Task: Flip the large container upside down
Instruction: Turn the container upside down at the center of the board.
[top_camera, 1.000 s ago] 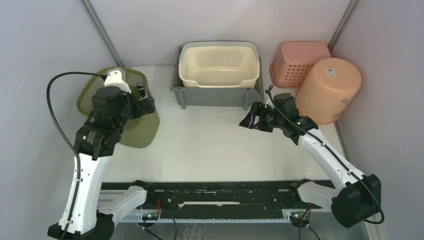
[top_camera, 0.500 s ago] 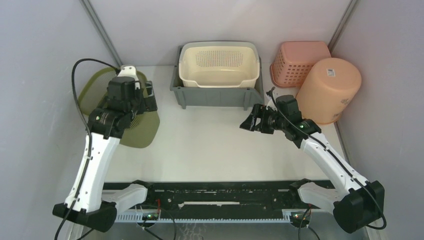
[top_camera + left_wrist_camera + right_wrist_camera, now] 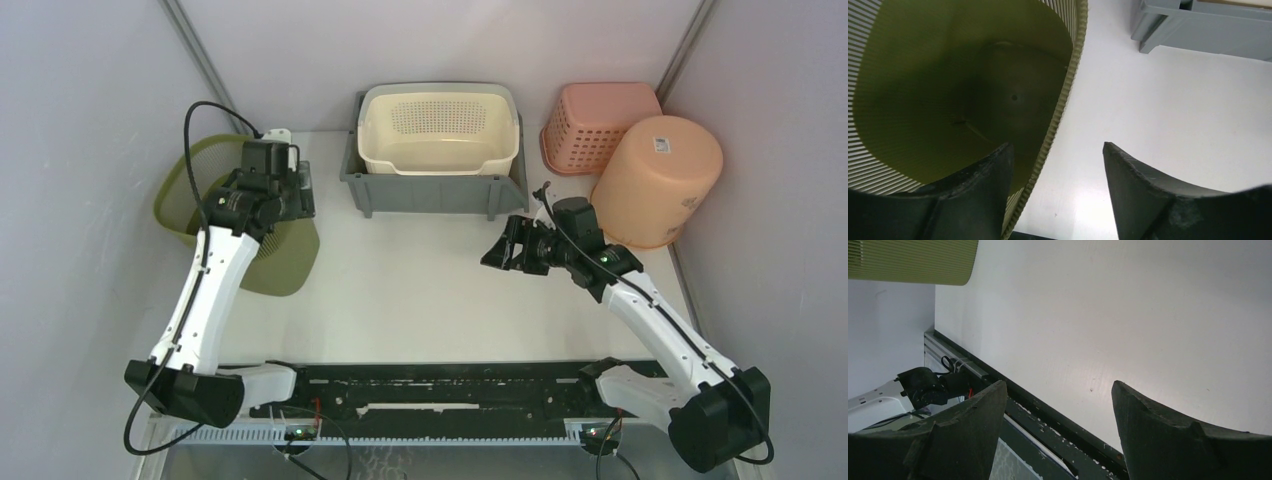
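At the table's far-left corner, by the side wall, the large green basket is seen standing upright, not yet mouth-down. The left gripper is placed over its rim. In the wrist view one finger sits inside the basket and the other outside over bare table, w/ the ribbed rim running between them. The fingers are apart and no squeeze on the wall is visible yet.

The right gripper is held over bare tabletop near the middle-right, fingers spread, nothing between them.

Step in hand, as judged: the rim is to be pinched, then the basket rolled over.

- A deeper bite past the ribbed lip is advised before closing. The slatted wall looks thin and prob. flexes, so a shallow grip could slip off.
- Contact on both pads should be confirmed before any lift.
- The basket should be raised enough for its rim to clear the table, then turned at the wrist until the mouth faces down.
- Room should be kept from the grey crate nearby.
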`<state>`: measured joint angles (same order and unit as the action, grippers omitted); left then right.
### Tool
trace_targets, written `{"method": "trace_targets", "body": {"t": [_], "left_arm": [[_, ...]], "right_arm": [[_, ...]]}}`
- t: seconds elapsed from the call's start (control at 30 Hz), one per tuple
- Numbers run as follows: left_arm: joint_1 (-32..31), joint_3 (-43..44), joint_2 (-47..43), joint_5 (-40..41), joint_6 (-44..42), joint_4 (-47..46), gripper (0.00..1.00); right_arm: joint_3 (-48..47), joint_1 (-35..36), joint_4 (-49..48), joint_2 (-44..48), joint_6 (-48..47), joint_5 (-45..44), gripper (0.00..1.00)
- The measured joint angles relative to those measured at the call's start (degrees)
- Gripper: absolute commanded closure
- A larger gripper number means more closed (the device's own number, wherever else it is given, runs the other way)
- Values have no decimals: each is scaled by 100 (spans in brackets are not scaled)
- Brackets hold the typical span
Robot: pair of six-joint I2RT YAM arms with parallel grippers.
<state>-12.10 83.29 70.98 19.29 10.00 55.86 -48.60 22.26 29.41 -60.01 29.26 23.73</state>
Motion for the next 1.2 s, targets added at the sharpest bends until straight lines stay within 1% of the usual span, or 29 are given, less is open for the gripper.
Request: {"method": "trace_targets", "body": {"t": [0.07, 0.23, 0.33, 0.4, 0.5, 0.53, 0.63, 0.77, 0.8, 0.87, 0.9, 1.03, 1.13, 1.17, 1.2], "left_arm": [[13, 0, 9, -11, 2, 0, 38], [28, 0, 9, -22, 2, -2, 43], [33, 0, 9, -17, -2, -2, 49], [44, 0, 9, -15, 0, -4, 56], [63, 0, 28, 0, -20, -4, 73], [66, 0, 35, 2, -17, -2, 76], [79, 0, 66, 0, -46, -33, 80], [92, -9, 142, 0, -46, -37, 80], [98, -11, 168, -2, -44, -24, 84], [101, -17, 219, -2, -44, 4, 94], [101, -17, 238, -7, -46, 13, 95], [107, -17, 245, -2, -35, -4, 96], [122, -17, 245, -9, -35, -4, 94], [125, -17, 245, -11, -33, -7, 94], [127, -22, 245, -13, -33, -11, 98]], "right_arm": [[35, -7, 0, 33, -2, 31, 15], [63, -31, -2, 90, -2, 81, 15], [85, -44, -11, 92, -2, 90, 15], [109, -48, -11, 92, -2, 103, 15], [125, -48, -17, 92, -2, 125, 15], [125, -48, -20, 92, -2, 129, 15], [127, -48, -35, 92, -2, 142, 15], [133, -48, -42, 92, -2, 151, 15], [133, -48, -44, 92, 0, 160, 15], [151, -48, -50, 92, 0, 173, 15], [160, -48, -50, 92, 0, 177, 15], [186, -48, -70, 90, 0, 190, 15], [186, -48, -92, 90, 0, 192, 15], [186, -48, -92, 90, 0, 192, 15], [186, -48, -92, 90, 0, 192, 15]]}}
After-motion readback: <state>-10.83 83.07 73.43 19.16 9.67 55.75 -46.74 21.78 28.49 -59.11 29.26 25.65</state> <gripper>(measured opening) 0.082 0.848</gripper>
